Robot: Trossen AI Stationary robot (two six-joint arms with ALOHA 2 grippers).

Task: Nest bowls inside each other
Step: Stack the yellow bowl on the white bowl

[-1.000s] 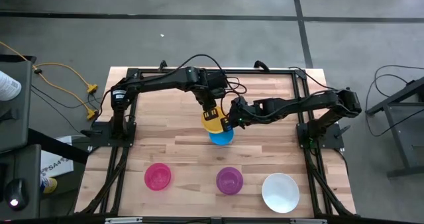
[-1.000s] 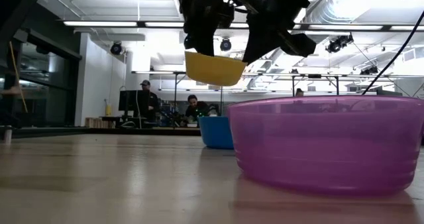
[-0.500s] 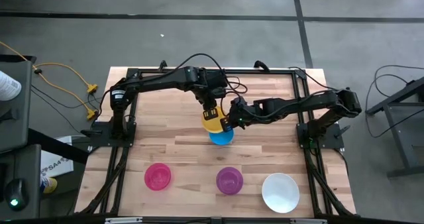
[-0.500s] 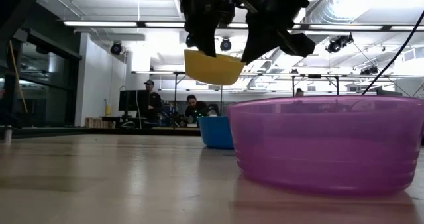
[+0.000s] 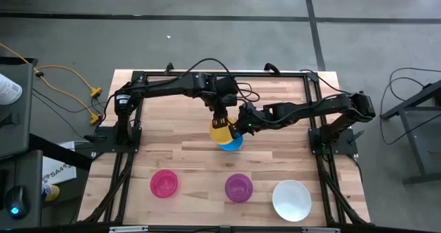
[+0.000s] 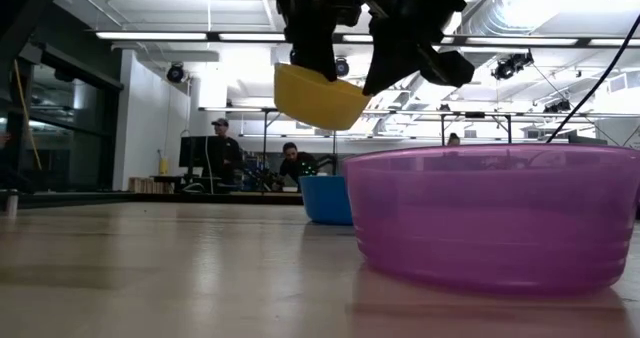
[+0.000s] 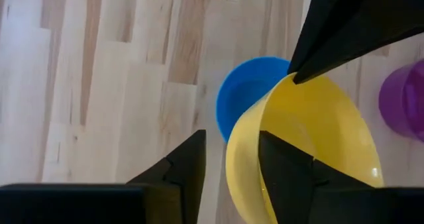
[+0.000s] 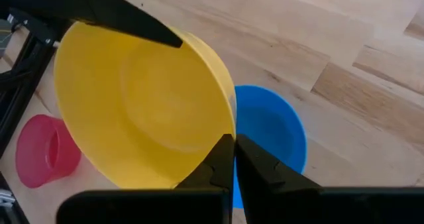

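- We see the yellow bowl (image 5: 221,131) held in the air above the blue bowl (image 5: 233,143), which sits on the worktop (image 5: 179,157); that placement suits dropping one into the other.
- The right end effector (image 8: 233,159) is pinched shut on the yellow bowl's rim, so we judge it now carries the bowl's weight.
- The left end effector (image 7: 228,161) straddles the opposite rim with its fingers parted, a gap showing on either side of the wall; we read this as a hand-over, its grip released.
- In the low view the yellow bowl (image 6: 318,96) hangs tilted, well clear of the blue bowl (image 6: 325,198) below it.
- The pinkish-red bowl (image 5: 164,183), purple bowl (image 5: 238,187) and white bowl (image 5: 291,200) wait in a row along the near edge, none nested yet.
- Next, we think, the yellow bowl needs levelling and lowering into the blue one.
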